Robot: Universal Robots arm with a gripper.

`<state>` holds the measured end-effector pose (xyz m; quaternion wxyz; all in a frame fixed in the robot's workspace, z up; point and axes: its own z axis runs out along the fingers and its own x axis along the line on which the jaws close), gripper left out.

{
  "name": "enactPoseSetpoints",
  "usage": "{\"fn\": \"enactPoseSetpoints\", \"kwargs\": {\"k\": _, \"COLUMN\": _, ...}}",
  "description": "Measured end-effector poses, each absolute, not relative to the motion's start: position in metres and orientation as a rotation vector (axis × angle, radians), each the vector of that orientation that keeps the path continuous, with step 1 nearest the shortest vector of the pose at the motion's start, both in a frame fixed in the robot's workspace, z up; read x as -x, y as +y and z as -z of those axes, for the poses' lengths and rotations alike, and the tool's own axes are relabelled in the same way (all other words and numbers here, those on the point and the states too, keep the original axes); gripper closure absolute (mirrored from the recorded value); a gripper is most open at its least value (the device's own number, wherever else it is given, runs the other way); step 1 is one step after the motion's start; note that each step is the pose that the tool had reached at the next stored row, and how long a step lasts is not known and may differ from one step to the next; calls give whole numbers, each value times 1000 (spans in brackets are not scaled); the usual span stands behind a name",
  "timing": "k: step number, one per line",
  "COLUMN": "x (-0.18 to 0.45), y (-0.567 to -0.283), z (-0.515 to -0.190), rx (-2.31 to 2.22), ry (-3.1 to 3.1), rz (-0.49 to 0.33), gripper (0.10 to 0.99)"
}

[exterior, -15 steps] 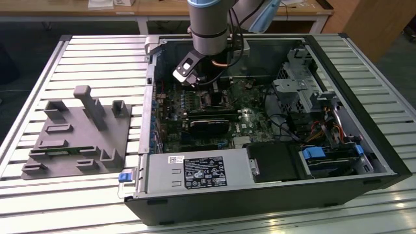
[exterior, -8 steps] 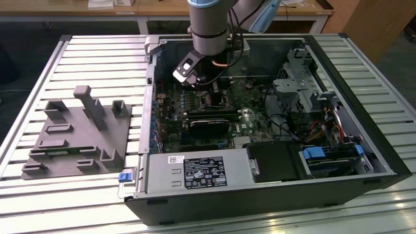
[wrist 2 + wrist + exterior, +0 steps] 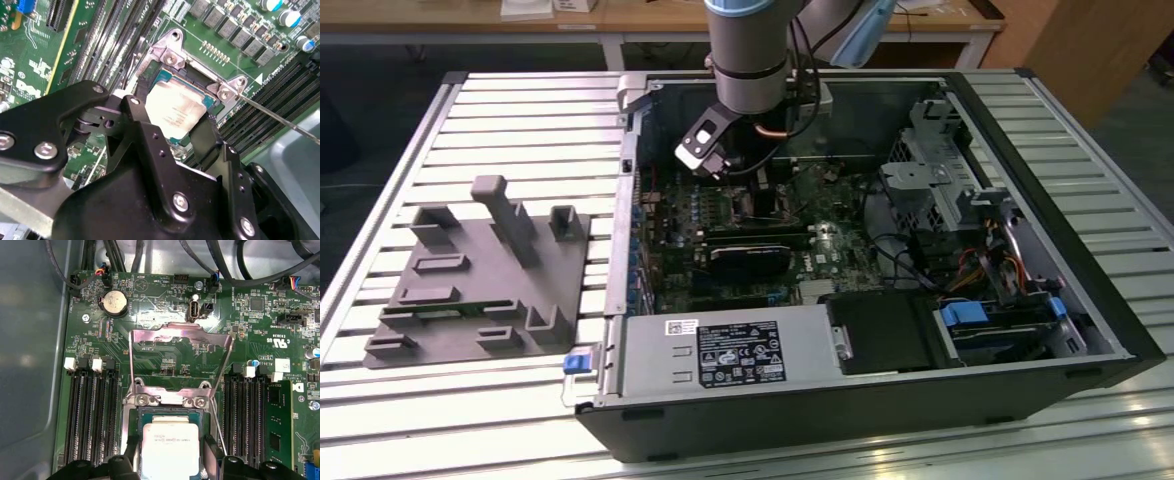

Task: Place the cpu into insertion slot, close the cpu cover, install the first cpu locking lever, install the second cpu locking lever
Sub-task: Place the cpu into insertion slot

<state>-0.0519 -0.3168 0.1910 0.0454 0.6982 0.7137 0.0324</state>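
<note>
Beside the long black memory slots [image 3: 92, 415], the black two-finger gripper [image 3: 170, 455] pinched the small flat silvery-tan square cpu [image 3: 167, 440] by opposite edges, at the dark metal-rimmed insertion slot [image 3: 172, 411]. The thin silvery cpu cover [image 3: 175, 335] stood open. The chip seemed light, rigid and delicate, and its edges looked the safest hold.

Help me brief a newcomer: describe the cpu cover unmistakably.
In the open computer case, on the green motherboard, find the cpu between the black memory slots. The cpu cover is the thin silvery frame hinged beside it, swung open: the only shiny plate with a square window.
</note>
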Motion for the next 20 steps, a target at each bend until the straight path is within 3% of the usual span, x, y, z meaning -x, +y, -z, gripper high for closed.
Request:
{"fn": "enactPoseSetpoints", "kwargs": {"k": 1, "x": 52, "y": -317, "z": -191, "rx": -2132, "ry": 2180, "rz": -99, "gripper": 475}}
{"fn": "enactPoseSetpoints", "kwargs": {"k": 16, "x": 52, "y": -317, "z": -194, "rx": -2134, "ry": 2178, "rz": -97, "gripper": 475}}
{"fn": "enactPoseSetpoints", "kwargs": {"k": 18, "x": 52, "y": -317, "z": -194, "rx": -2134, "ry": 2178, "rz": -97, "gripper": 486}}
{"fn": "enactPoseSetpoints", "kwargs": {"k": 19, "x": 52, "y": -317, "z": -194, "rx": -2134, "ry": 2178, "rz": -97, "gripper": 553}}
{"fn": "enactPoseSetpoints", "kwargs": {"k": 20, "x": 52, "y": -317, "z": -194, "rx": -2134, "ry": 2178, "rz": -97, "gripper": 553}}
